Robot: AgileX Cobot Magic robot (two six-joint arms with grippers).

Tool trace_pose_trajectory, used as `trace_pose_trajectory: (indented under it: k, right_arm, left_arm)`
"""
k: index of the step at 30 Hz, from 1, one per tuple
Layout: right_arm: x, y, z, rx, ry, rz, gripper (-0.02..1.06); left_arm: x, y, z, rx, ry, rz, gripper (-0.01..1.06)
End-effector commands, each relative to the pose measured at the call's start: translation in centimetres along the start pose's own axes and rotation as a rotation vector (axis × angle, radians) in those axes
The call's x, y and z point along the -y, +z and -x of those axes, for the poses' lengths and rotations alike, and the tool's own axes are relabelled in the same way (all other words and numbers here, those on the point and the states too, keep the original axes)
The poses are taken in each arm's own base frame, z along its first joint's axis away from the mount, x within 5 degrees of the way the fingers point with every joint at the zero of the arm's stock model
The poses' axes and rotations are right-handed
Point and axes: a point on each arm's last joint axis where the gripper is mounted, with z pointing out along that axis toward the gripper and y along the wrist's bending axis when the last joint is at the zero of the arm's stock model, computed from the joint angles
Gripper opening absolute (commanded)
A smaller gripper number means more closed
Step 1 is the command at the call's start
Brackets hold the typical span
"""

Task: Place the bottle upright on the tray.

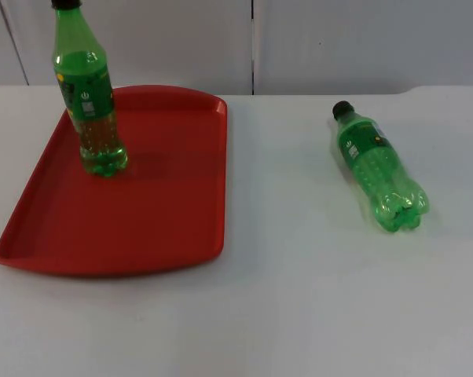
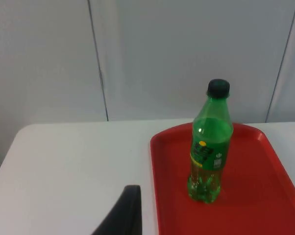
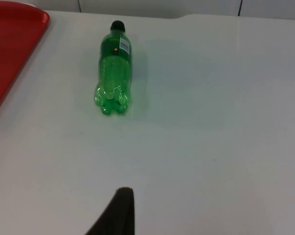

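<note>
A green bottle (image 1: 91,102) with a black cap stands upright on the far left part of the red tray (image 1: 166,204). A second green bottle (image 1: 378,169) lies on its side on the white table to the right, cap toward the wall. In the left wrist view the standing bottle (image 2: 210,147) is on the tray (image 2: 270,196), and my left gripper (image 2: 124,215) hangs back from the tray's edge, apart from the bottle. In the right wrist view my right gripper (image 3: 115,213) is well short of the lying bottle (image 3: 113,68), with nothing held.
The grey partition wall (image 1: 339,39) closes the table's far side. White table top (image 1: 299,298) stretches between the tray and the lying bottle and along the front. A corner of the tray (image 3: 10,44) is seen beside the lying bottle.
</note>
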Motion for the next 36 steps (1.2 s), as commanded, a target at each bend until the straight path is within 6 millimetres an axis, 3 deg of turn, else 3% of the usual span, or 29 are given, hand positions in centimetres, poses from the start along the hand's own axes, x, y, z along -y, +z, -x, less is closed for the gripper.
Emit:
trace_pose_trajectory:
  k: [1, 9, 25, 36]
  right_arm:
    - [0.0, 0.0, 0.0, 0.009, -0.003, -0.002, 1.05]
    - [0.0, 0.0, 0.0, 0.009, -0.003, -0.002, 1.05]
    - [0.0, 0.0, 0.0, 0.009, -0.003, -0.002, 1.05]
    - [0.0, 0.0, 0.0, 0.009, -0.003, -0.002, 1.05]
  left_arm:
    - [0.0, -0.6, -0.3, -0.01, -0.005, -0.008, 1.05]
    - [0.8, -3.8, -1.0, 0.022, 0.039, -0.113, 1.05]
    - [1.1, -8.4, -3.5, 0.025, 0.094, -0.179, 1.05]
    - [1.1, -8.9, -6.9, 0.004, 0.092, -0.188, 1.05]
